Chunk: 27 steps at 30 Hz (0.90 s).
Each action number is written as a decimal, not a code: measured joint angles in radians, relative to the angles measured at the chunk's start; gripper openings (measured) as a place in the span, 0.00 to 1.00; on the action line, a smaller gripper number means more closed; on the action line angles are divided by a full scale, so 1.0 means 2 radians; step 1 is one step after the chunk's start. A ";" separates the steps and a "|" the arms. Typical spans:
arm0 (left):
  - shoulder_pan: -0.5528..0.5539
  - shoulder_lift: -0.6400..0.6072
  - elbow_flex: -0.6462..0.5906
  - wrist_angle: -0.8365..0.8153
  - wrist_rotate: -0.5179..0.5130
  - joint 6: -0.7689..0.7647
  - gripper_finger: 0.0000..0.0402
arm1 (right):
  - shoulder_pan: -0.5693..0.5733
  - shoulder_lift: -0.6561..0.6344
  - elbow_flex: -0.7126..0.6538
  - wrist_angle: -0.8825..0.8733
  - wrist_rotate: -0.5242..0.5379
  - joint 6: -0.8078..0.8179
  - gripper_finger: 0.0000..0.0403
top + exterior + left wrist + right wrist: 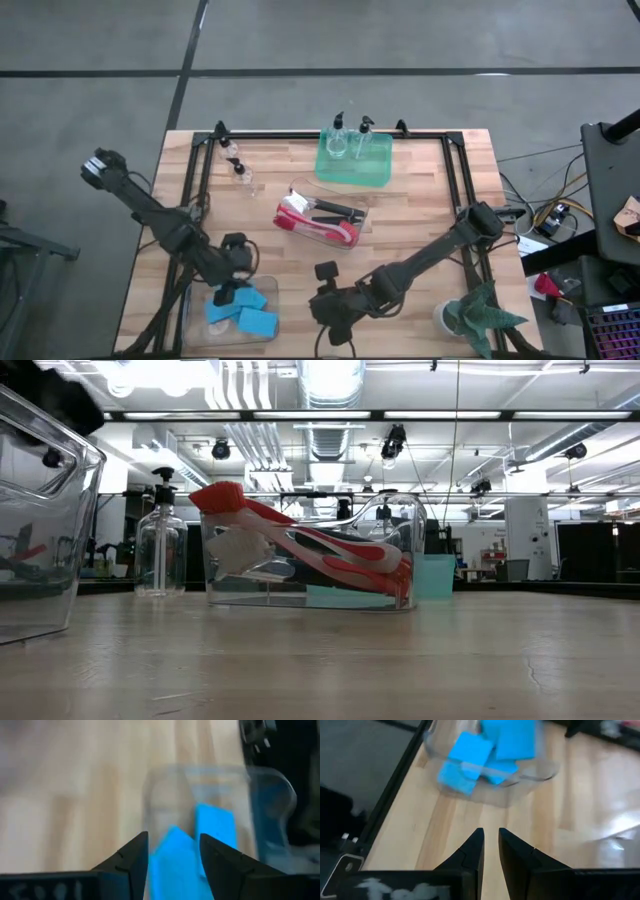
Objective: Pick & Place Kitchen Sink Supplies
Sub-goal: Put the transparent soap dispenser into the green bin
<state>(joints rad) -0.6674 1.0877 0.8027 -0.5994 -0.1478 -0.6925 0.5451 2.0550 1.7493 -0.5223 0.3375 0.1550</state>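
Several blue sponges [248,312] lie in a clear bin [196,312] at the table's near left, also in the right wrist view [485,750]. My left gripper [173,837] hangs over this bin [228,296], its fingers spread, with nothing between them. My right gripper [491,832] is shut but for a narrow slit, with nothing between its fingers. It hovers above bare table [322,305] just right of the bin and points toward it. My left gripper has nothing between its spread fingers, which slant down from above over the bin. The view is blurred, and I cannot tell whether the fingers touch a sponge.
A clear bin [322,215] with red and black brushes [300,540] sits mid-table. At the far edge a green tray [355,165] holds two pump bottles. Two more bottles [236,165] stand at the far left. A potted plant [480,318] is at the near right.
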 joint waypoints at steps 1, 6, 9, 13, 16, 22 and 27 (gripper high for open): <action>0.000 -0.006 0.000 0.001 -0.025 0.011 0.42 | 0.002 -0.004 0.000 -0.001 0.009 -0.001 0.13; 0.000 -0.039 -0.002 -0.002 -0.138 0.044 0.42 | 0.007 -0.018 -0.006 -0.001 0.026 -0.018 0.08; 0.000 -0.061 -0.002 -0.003 -0.161 0.061 0.42 | 0.007 -0.040 -0.030 0.001 0.028 -0.018 0.04; 0.000 -0.089 -0.002 -0.003 -0.194 0.063 0.42 | 0.005 -0.093 -0.106 0.036 0.037 0.012 0.02; 0.000 -0.104 -0.002 -0.004 -0.208 0.072 0.42 | 0.005 -0.144 -0.189 0.098 0.057 0.015 0.02; 0.000 -0.126 -0.003 -0.016 -0.225 0.086 0.42 | 0.003 -0.269 -0.352 0.219 0.054 0.023 0.02; 0.000 -0.140 -0.003 -0.036 -0.265 0.084 0.41 | -0.009 -0.365 -0.463 0.279 0.052 0.024 0.02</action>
<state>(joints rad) -0.6670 0.8086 0.7959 -0.6709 -0.6779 -0.5238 0.5261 1.3247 0.8237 0.0353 0.4411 0.2024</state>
